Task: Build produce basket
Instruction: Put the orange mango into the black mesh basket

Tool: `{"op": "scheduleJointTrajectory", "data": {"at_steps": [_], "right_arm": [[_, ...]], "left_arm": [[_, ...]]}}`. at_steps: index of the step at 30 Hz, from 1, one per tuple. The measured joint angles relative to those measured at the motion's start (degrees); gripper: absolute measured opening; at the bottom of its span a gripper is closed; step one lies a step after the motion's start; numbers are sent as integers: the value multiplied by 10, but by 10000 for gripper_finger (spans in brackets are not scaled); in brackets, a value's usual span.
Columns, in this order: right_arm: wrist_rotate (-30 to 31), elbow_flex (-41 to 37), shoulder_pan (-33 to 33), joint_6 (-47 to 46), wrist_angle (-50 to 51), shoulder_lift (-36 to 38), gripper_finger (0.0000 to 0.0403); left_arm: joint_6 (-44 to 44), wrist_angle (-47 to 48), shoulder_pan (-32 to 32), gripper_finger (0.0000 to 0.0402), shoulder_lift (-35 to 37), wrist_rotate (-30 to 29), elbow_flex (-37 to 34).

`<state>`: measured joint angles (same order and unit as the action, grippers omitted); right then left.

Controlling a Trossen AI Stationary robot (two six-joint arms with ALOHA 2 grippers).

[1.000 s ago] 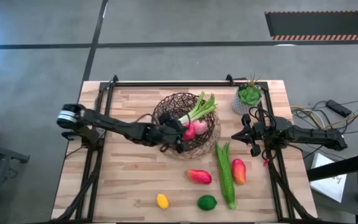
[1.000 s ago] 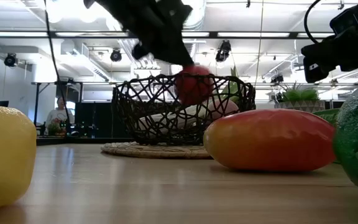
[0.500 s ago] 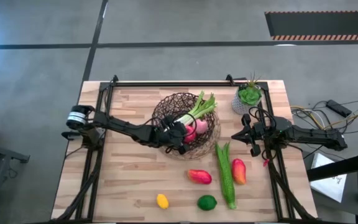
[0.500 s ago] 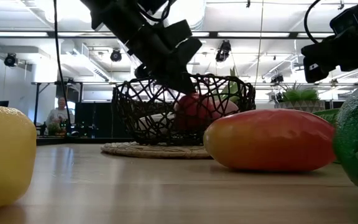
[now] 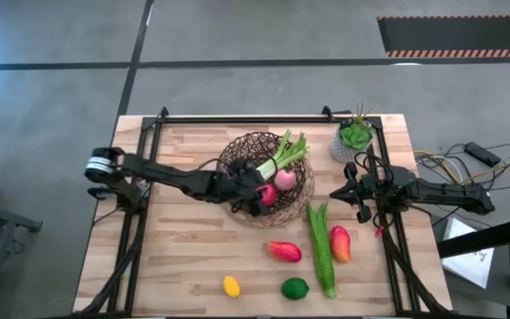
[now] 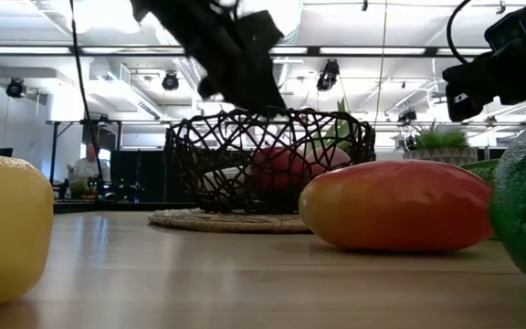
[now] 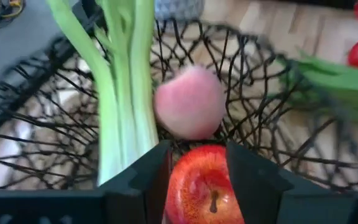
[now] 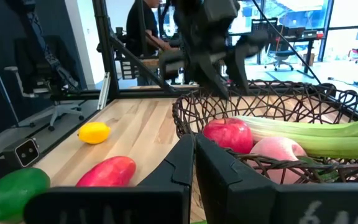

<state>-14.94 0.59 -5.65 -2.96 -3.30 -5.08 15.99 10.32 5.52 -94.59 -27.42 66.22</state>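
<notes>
The left claw [image 5: 253, 193] is spread apart just above the red apple [image 7: 204, 190], which lies inside the basket [image 5: 301, 197]. The right claw [image 5: 351, 192] is pressed together, waiting near the long green vegetable [image 5: 321, 248] on the bench [image 5: 175, 257].

No text, label, brand, number or sign can be read in any view.

The basket [image 5: 296, 197] is dark brown open wire weave on a pale woven base, and holds a pale green celery stalk [image 5: 281, 159], a soft pink fruit [image 7: 189, 102] and a glossy red apple [image 7: 204, 193] flecked with yellow-orange. On the light, striped wood-grain bench [image 5: 175, 257] lie a yellow lemon [image 5: 230, 286], a deep green lime [image 5: 295, 288], a long green vegetable [image 5: 322, 248] and two red-orange fruits [image 5: 283, 252] [image 5: 340, 244]. Both end effectors [image 7: 194, 180] [image 8: 194, 163] are black, and the small grey pot [image 5: 343, 147] carries a bright green plant.
</notes>
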Motion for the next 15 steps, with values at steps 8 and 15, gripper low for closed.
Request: {"op": "scheduleJointTrajectory", "data": {"at_steps": [8,15], "right_arm": [[0,0,0,0,0,0,9],[0,0,0,0,0,0,9]], "left_arm": [[-16,70,74,153,90,1,19],[-26,95,212,153,95,8,9]]}}
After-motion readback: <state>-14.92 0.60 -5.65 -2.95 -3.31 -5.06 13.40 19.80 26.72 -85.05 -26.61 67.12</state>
